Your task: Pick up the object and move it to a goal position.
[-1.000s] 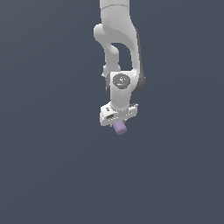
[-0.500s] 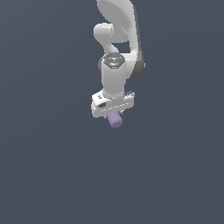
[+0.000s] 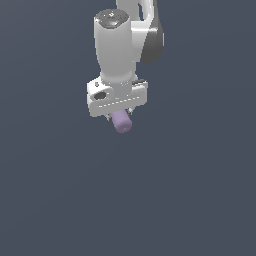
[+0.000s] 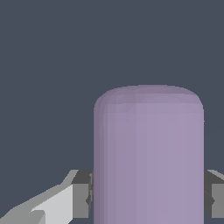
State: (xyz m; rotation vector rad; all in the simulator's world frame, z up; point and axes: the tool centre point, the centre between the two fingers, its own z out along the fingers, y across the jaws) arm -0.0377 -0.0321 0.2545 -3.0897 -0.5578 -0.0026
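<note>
The object (image 3: 121, 122) is a pale lilac cylinder with a rounded end, sticking out below the white hand of the arm in the exterior view. My gripper (image 3: 119, 116) is shut on it, and the hand hides the cylinder's upper part. In the wrist view the object (image 4: 148, 157) fills the middle of the picture, with one grey finger pad (image 4: 82, 194) pressed against one side and the other pad (image 4: 213, 194) against the opposite side. The cylinder hangs in the air, touching nothing else.
The white arm (image 3: 120, 45) rises out of the exterior view's top edge. All around is a plain dark grey-blue background, and no surface or other object shows.
The arm has come closer to the camera and shifted toward the exterior view's left and upward, its wrist turning. The lilac cylinder has stayed held in the gripper throughout.
</note>
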